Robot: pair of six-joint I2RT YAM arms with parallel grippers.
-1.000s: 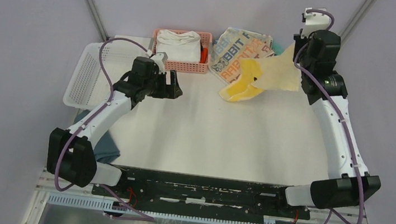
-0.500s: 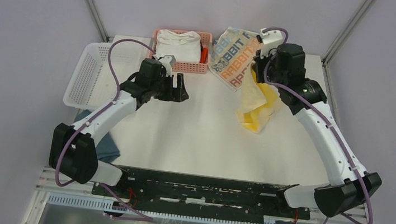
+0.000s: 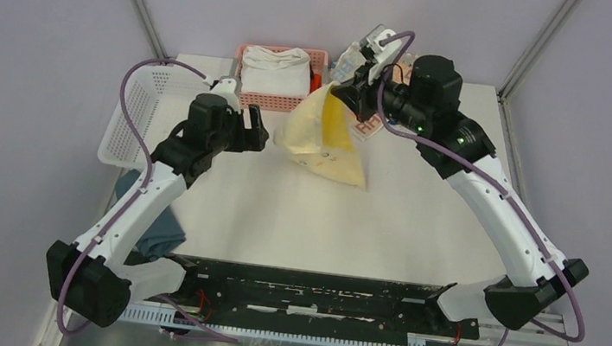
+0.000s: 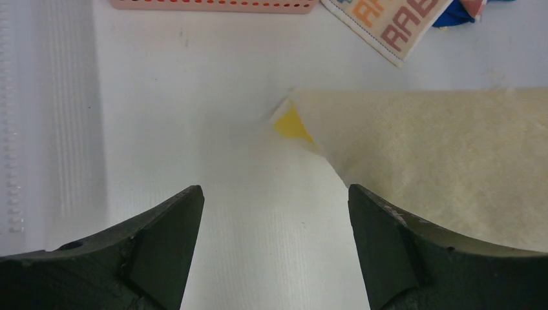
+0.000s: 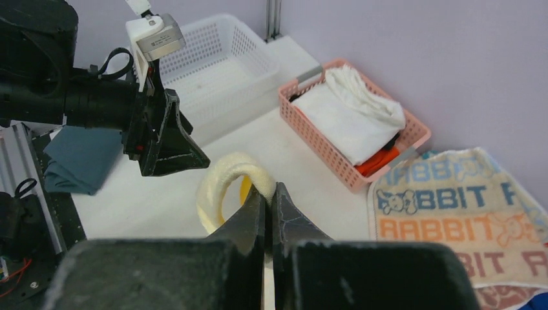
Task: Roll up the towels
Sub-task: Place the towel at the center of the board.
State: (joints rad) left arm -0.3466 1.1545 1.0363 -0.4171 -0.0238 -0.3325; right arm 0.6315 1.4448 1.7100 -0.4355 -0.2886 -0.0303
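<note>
1. Top external view: over the last second the right arm swung in from the far right side of the table to the middle, and the yellow towel [image 3: 324,140] came along with it.
2. The right gripper [image 5: 268,194] is pinched tight on an upper edge of that towel. The cloth hangs off it, lower part swinging in the air over the table just in front of the pink basket [image 3: 280,105].
3. The left gripper [image 4: 274,200] has its jaws spread wide with nothing in them, and the towel's corner is right ahead of it.
4. The RABBIT towel [image 5: 446,206] lies flat at the back, not rolled.
5. My guess is the towel is now where both arms can reach it. It looks like it needs spreading flat next, and no rolling has started.
</note>
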